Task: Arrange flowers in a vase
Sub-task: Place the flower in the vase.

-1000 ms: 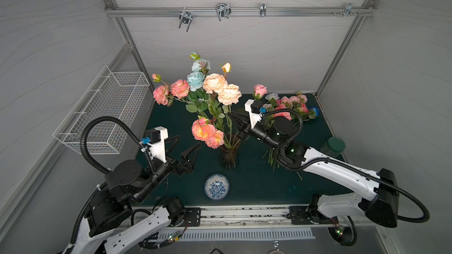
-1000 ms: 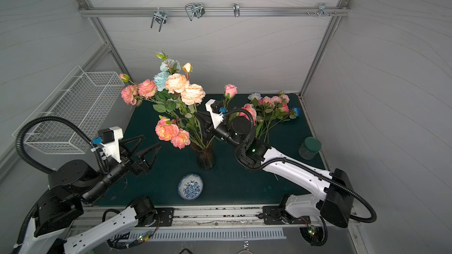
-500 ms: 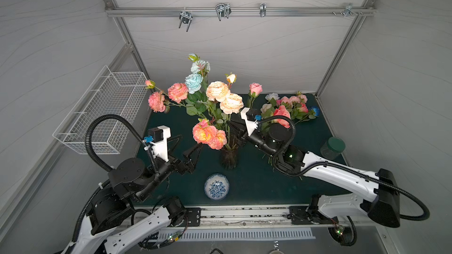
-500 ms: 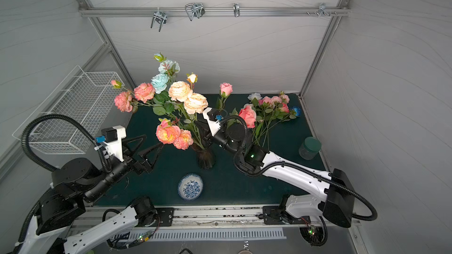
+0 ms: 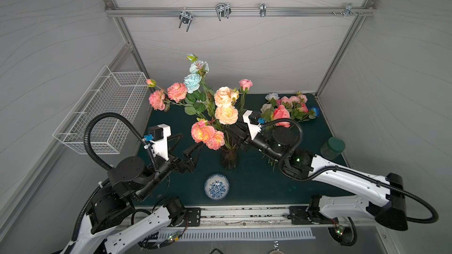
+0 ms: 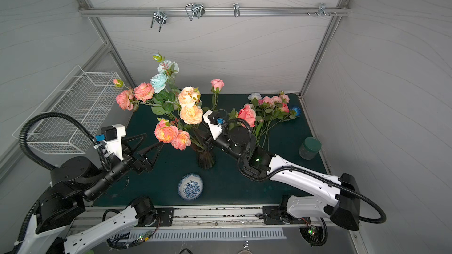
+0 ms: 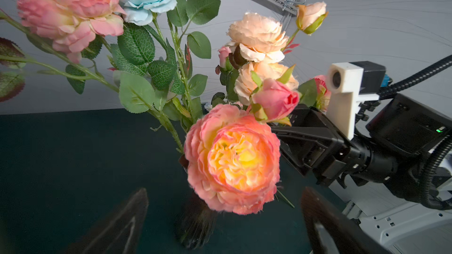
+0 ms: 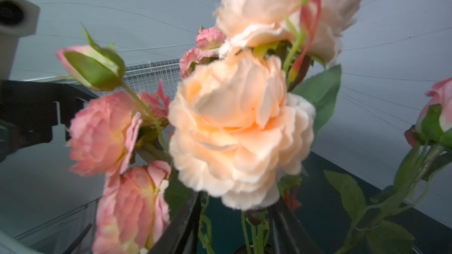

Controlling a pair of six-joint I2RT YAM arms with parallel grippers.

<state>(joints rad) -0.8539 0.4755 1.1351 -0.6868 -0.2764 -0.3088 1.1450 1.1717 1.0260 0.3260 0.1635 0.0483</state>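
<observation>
A dark glass vase [image 5: 229,158] [image 6: 206,158] stands mid-table holding several flowers [image 5: 226,114] with peach, coral, pink and pale blue heads. A slim pink rose [image 5: 245,84] [image 6: 217,84] rises at the bunch's right side. My right gripper [image 5: 236,133] [image 8: 236,228] is open just above the vase mouth, with green stems [image 8: 254,235] passing loosely between its jaws. My left gripper [image 5: 191,139] [image 7: 222,228] is open and empty, left of the vase [image 7: 195,226] and facing a coral bloom [image 7: 232,162]. Loose flowers [image 5: 291,105] [image 6: 271,105] lie at the back right.
A blue-and-white bowl [image 5: 216,186] sits in front of the vase. A glass jar with a green lid [image 5: 333,147] stands at the right edge. A white wire basket [image 5: 107,108] hangs on the left wall. A rail with hooks [image 5: 220,12] crosses overhead.
My right gripper was at the vase with the peach flowers, then went from shut to open, letting their stem go. The bunch swayed slightly. My left gripper stayed open and nearly still.
</observation>
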